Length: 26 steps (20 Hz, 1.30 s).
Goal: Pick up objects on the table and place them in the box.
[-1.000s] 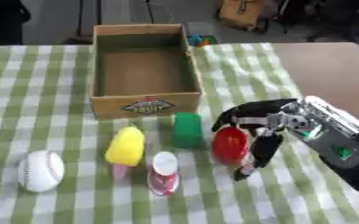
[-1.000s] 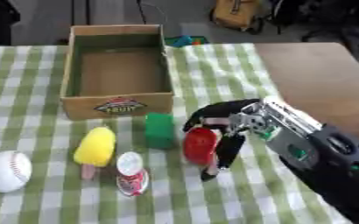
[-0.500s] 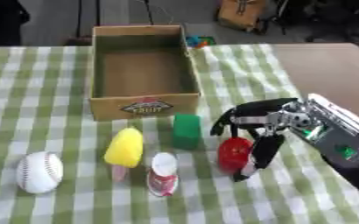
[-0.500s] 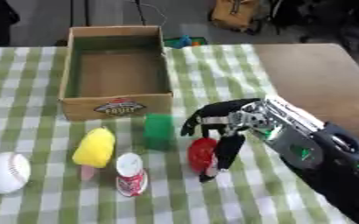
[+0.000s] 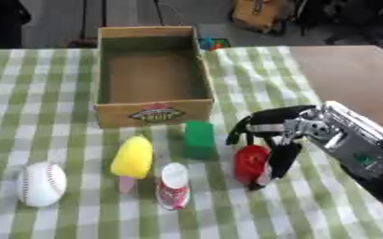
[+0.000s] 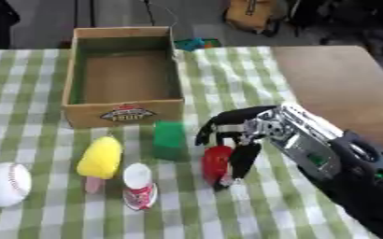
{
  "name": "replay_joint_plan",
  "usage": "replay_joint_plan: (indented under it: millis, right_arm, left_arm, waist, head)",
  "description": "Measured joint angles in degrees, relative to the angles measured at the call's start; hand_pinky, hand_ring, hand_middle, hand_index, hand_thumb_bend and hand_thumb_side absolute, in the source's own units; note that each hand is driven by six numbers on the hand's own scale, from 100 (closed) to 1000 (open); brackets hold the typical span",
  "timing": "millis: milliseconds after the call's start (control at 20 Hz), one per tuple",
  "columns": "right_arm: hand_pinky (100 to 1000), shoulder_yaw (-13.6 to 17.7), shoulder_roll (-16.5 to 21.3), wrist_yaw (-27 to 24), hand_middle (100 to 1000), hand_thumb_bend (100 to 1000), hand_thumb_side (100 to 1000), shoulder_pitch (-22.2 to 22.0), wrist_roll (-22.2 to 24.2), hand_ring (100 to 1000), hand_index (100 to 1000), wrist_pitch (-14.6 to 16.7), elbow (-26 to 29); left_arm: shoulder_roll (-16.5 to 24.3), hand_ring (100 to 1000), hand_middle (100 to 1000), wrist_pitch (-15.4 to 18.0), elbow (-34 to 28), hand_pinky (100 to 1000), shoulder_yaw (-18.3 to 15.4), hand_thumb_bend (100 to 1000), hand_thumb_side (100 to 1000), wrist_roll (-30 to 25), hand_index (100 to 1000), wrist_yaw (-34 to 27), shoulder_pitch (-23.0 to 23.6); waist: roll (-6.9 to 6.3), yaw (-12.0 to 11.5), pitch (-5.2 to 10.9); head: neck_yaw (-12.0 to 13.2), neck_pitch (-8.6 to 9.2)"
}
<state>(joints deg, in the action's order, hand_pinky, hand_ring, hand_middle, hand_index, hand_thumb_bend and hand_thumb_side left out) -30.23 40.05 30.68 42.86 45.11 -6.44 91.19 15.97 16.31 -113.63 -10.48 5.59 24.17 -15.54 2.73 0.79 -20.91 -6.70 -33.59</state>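
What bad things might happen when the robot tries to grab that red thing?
The right hand curls over the red object from above and beside it, so it might slip out and roll. The green block and the small red-and-white bottle stand close by, so the fingers may bump them. The box is still empty.

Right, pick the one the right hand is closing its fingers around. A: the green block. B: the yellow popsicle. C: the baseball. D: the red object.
D: the right hand has its fingers curled around the red object, beside the green block.
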Motion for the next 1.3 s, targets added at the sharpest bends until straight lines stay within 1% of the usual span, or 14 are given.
replay_joint_plan:
  millis: [50,200,250,300,350,400,450,550,600,900,1050,1100,1250,1300]
  right_arm:
    - [463,-0.08,0.0,0.05,825,603,283,0.0,0.01,748,893,0.16,-0.19]
    - [465,-0.17,0.0,0.56,826,599,276,-0.01,0.07,748,891,0.75,-0.58]
    - [431,-0.17,0.0,0.77,831,552,269,-0.01,0.12,747,877,0.94,-0.62]
    - [429,-0.17,0.0,1.02,831,546,258,-0.01,0.1,745,872,1.07,-0.73]
    - [398,-0.17,0.0,1.17,829,530,259,-0.01,0.1,737,861,1.21,-0.92]
    - [398,-0.17,0.0,1.31,829,530,259,-0.01,0.13,737,861,1.3,-1.02]
    - [363,-0.17,0.0,1.38,823,524,252,-0.01,0.17,723,846,1.37,-1.1]
    - [363,-0.18,0.0,1.42,823,524,252,-0.01,0.13,723,846,1.43,-1.14]
    - [325,-0.18,0.0,1.42,818,510,251,-0.01,0.11,703,835,1.45,-1.14]
    - [232,-0.18,0.0,1.15,787,475,241,-0.02,-0.38,633,802,1.26,-1.14]
    - [232,-0.18,0.0,0.55,787,475,241,-0.02,-0.71,633,802,1.04,-1.14]
    - [198,-0.18,0.0,0.3,748,469,221,-0.02,-0.83,606,778,1.01,-1.14]
    - [173,-0.18,0.0,-0.76,722,462,212,-0.05,-1.23,589,767,0.94,-1.13]
    - [153,-0.18,0.0,-1.1,694,449,200,-0.07,-1.38,573,751,0.87,-1.13]
  left_arm:
    - [0.0,628,591,0.01,0.0,742,0.0,100,932,-0.01,674,0.0,0.0]
    - [0.0,628,591,0.05,0.0,742,0.01,100,932,-0.05,675,0.0,0.01]
    - [0.0,628,591,0.06,0.0,743,0.01,100,932,-0.06,675,0.0,0.01]
    - [0.0,628,591,0.07,0.0,743,0.01,100,932,-0.07,674,0.0,0.01]
    - [0.0,637,591,0.08,0.0,744,0.01,100,932,-0.08,675,0.0,0.03]
    - [0.0,637,591,0.08,0.0,744,0.01,100,932,-0.09,675,0.0,0.05]
    - [0.0,634,591,0.07,0.0,744,0.01,100,933,-0.13,675,0.0,0.06]
    - [-0.01,634,591,0.04,0.0,744,0.01,100,933,-0.21,675,0.0,0.07]
    - [-0.01,635,592,0.03,0.0,744,0.01,100,932,-0.23,675,0.0,0.08]
    - [-0.01,637,592,-0.01,0.0,746,0.01,100,932,-0.36,675,0.0,0.16]
    - [-0.01,637,592,-0.07,0.0,746,0.01,100,932,-0.48,675,0.0,0.18]
    - [-0.01,637,593,-0.08,0.0,748,0.01,100,930,-0.54,675,0.0,0.2]
    - [-0.01,638,593,-0.03,0.0,749,0.01,100,929,-0.63,675,0.0,0.25]
    - [-0.01,638,593,-0.03,0.0,749,0.01,100,927,-0.64,675,0.0,0.25]
  waist:
    - [-0.01,0.0,0.0]
    - [-0.08,0.0,-0.03]
    - [-0.11,0.0,-0.04]
    - [-0.13,0.0,-0.04]
    - [-0.14,0.0,-0.05]
    - [-0.14,0.0,-0.06]
    - [-0.14,0.0,-0.06]
    - [-0.16,0.0,-0.06]
    - [-0.16,0.0,-0.06]
    - [-0.2,0.01,-0.19]
    - [-0.21,0.02,-0.21]
    - [-0.21,0.02,-0.21]
    - [-0.28,0.09,-0.21]
    - [-0.33,0.11,-0.21]
  head:
    - [0.0,0.02]
    - [0.0,0.36]
    - [0.0,0.41]
    - [-0.01,0.42]
    - [-0.01,0.43]
    - [-0.02,0.45]
    - [-0.02,0.46]
    - [-0.04,0.48]
    - [-0.05,0.48]
    - [-0.1,0.59]
    - [-0.11,0.66]
    - [-0.11,0.68]
    - [-0.11,0.71]
    - [-0.11,0.72]
